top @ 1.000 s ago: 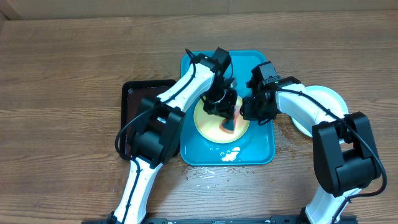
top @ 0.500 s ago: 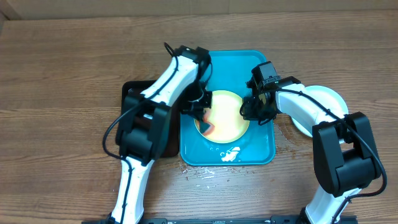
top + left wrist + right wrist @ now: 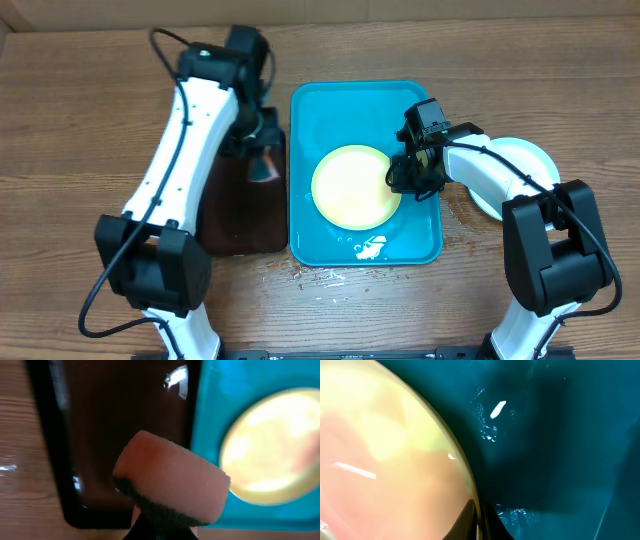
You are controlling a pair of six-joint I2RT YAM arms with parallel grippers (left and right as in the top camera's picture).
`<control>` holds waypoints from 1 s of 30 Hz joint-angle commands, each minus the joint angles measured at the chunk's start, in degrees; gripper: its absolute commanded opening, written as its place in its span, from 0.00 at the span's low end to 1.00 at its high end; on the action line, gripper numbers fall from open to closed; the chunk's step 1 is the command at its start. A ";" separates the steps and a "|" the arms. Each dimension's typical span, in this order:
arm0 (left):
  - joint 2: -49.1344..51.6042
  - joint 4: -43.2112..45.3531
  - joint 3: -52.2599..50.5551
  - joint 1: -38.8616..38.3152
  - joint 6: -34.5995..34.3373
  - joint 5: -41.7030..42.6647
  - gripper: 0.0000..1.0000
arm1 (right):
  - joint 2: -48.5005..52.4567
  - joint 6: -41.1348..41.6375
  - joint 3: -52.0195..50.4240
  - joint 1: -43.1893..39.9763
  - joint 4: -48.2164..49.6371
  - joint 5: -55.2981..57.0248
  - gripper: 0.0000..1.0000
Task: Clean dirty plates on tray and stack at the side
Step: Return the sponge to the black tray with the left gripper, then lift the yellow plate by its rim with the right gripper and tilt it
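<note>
Pink sponge (image 3: 170, 482) above black tray (image 3: 125, 420), beside plate (image 3: 272, 445) on turquoise tray (image 3: 220, 400).

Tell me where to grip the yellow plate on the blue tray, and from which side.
Pinch its right rim, coming from the right, one finger over and one under. The plate lies flat on the tray, so only the thin edge offers purchase, and the right gripper sits there.

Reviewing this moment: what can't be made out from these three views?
Right gripper: whether its fingers pinch the rim of the yellow plate; hidden under the wrist overhead, cut off at the right wrist view's bottom edge.
Left gripper: fingers covered by the sponge in the left wrist view.
Side plates: count unclear; the right arm overlaps them overhead.
Residue on the yellow plate: blurred in both wrist views, too small overhead.
</note>
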 commanded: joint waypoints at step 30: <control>-21.33 3.28 0.92 23.15 1.09 14.27 1.00 | -4.20 -3.28 23.69 21.94 -14.56 29.07 0.04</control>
